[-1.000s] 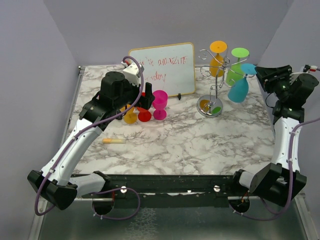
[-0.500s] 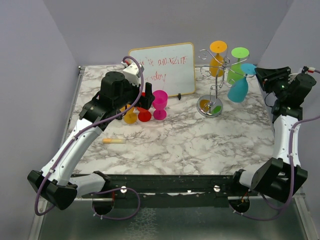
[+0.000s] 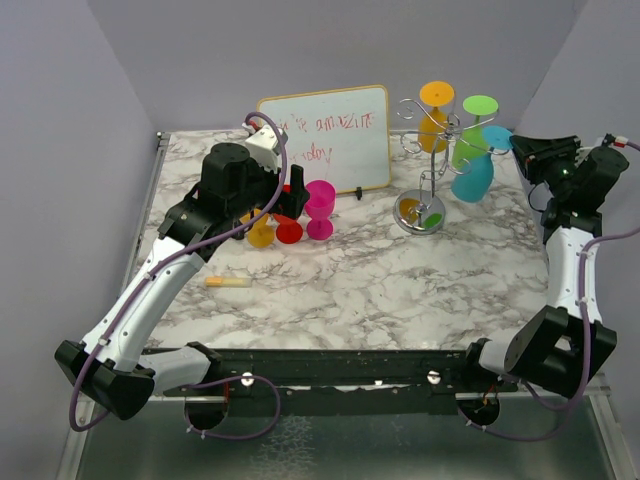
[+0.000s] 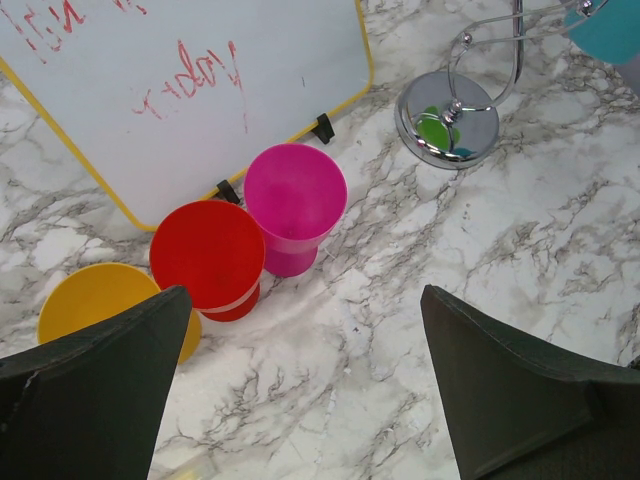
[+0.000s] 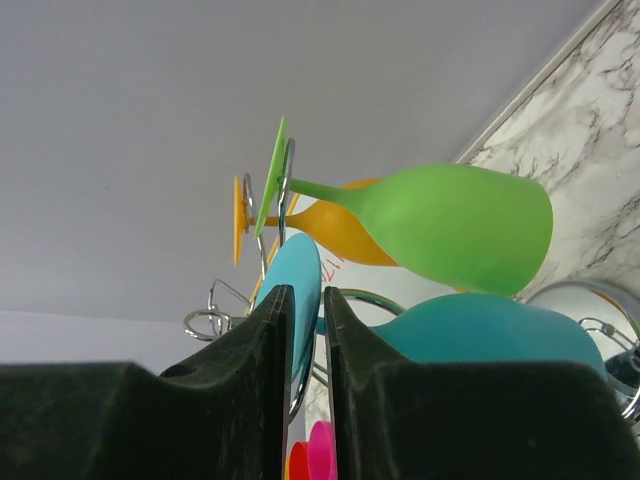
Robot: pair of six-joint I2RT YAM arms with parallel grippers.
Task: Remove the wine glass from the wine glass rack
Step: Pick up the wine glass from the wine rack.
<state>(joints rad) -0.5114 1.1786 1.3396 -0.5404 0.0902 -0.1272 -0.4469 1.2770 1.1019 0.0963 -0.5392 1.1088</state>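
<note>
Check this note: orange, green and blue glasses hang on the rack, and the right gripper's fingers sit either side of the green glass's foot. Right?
Not quite. The right gripper has its fingers either side of the foot of the blue glass, not the green glass; the right wrist view shows it. Both do hang on the rack with the orange glass.

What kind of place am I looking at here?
Likely a robot test booth, not a home: plain grey walls box in a marble-patterned table, two robot arms are bolted to its near edge, and bright wine glasses hang on a wire rack.
</note>
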